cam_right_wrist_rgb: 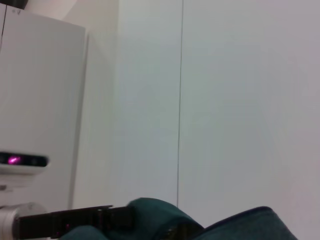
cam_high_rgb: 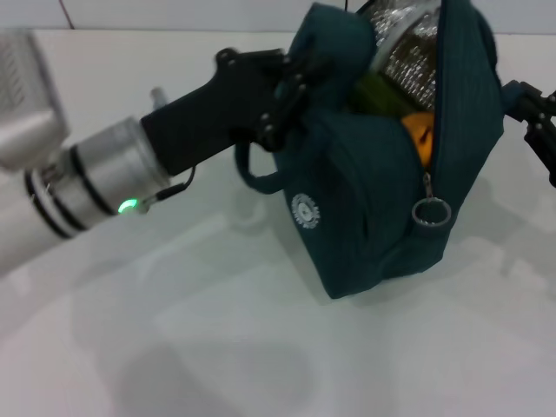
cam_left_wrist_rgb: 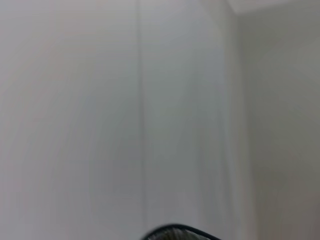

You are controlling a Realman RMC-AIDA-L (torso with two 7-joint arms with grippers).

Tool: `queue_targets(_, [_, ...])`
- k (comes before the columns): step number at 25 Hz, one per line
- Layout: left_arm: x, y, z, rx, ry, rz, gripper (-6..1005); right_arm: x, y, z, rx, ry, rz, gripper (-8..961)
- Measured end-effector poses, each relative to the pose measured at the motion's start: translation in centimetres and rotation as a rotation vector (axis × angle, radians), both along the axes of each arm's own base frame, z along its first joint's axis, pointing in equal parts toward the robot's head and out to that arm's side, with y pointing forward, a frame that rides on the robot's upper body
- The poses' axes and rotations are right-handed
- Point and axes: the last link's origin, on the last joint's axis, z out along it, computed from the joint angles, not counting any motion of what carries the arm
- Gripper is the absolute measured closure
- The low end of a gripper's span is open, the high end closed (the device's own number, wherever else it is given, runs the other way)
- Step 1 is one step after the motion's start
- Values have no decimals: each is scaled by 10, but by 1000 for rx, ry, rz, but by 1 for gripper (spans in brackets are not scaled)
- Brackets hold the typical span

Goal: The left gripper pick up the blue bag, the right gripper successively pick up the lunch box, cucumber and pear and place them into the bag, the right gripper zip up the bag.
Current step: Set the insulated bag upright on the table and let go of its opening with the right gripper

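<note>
on the far left of the head view the left arm comes in as a silver-white cylinder with black rings and a little green light (cam_high_rgb: 128,207), slanting up toward the middle. the left gripper (cam_high_rgb: 291,82) sits at the end of it, black linkage bars clamped on a padded handle of the blue bag (cam_high_rgb: 365,200), so it's pinching that handle and holding the bag's top edge up. the other loop handle (cam_high_rgb: 254,174) hangs loose below the gripper, on the bag's left side.

the bag sits about centre-right on the table (cam_high_rgb: 217,330), bottom touching the surface, tilted with its top toward the far edge. its long axis runs roughly from near to far, and the mouth gapes open upward and to the right. the round white logo (cam_high_rgb: 306,210) faces the camera. the zipper line runs down the right flank and the metal ring pull (cam_high_rgb: 431,213) dangles near the low end, so the zip is mostly undone. inside you can see silvery lining (cam_high_rgb: 408,43), a bit of dark green that's the cucumber (cam_high_rgb: 375,91), and the orange pear (cam_high_rgb: 419,132) just under it.

the right gripper (cam_high_rgb: 537,117) is at the right edge, mostly cut off; its fingers are closed, pinching the bag's right side.

table is plain white and glossy, white wall behind.
</note>
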Motion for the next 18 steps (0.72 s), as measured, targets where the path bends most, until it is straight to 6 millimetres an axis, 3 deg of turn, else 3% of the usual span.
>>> queue_targets(5, [-17,-12,-6,50,-18,54,917,-1,0,-10,-69,-13,-9,899])
queue_targets(18, [-33,-24,-20,26,43,87,850,7,-8,-28,-105,-6,-74,903])
